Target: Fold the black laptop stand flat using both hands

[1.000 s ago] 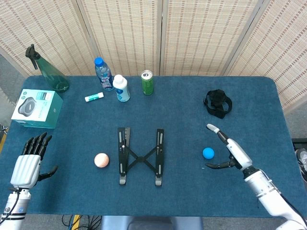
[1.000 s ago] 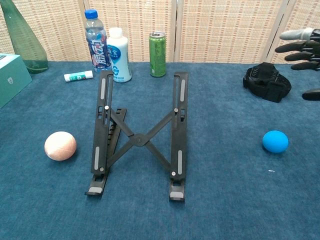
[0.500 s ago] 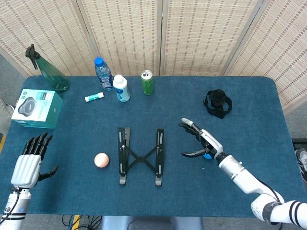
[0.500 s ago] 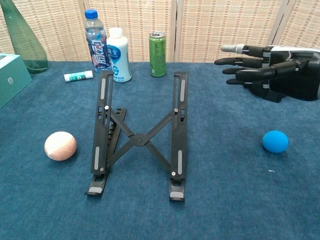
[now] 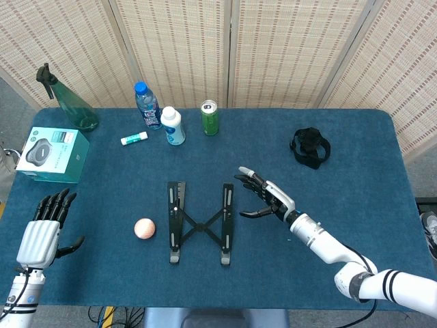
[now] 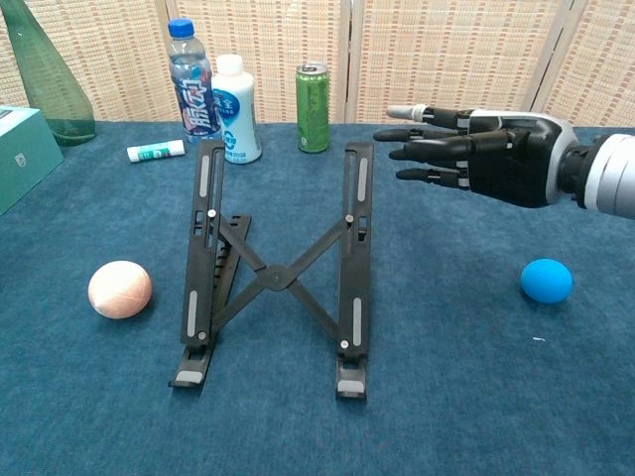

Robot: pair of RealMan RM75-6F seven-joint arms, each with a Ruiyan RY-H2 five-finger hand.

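The left hand (image 5: pixel 42 231) hangs at the table's (image 5: pixel 355 137) near-left edge, fingers spread, holding nothing; the black laptop stand (image 5: pixel 200 222) sits mid-table, unfolded, rails running near-to-far, raised end away from the robot; just beside its right rail, the right hand (image 6: pixel 476 149) hovers, fingers extended, empty.

Both views are bright and evenly lit, with soft diffuse light from above and no harsh glare. Shadows are faint: the laptop stand (image 6: pixel 278 273) casts only a weak, short shadow on the blue table cloth (image 6: pixel 466 397), and the balls show slight dark patches beneath them. Focus is sharp across the scene in both pictures, without motion blur. The head view shows mild bending of straight lines toward its edges.
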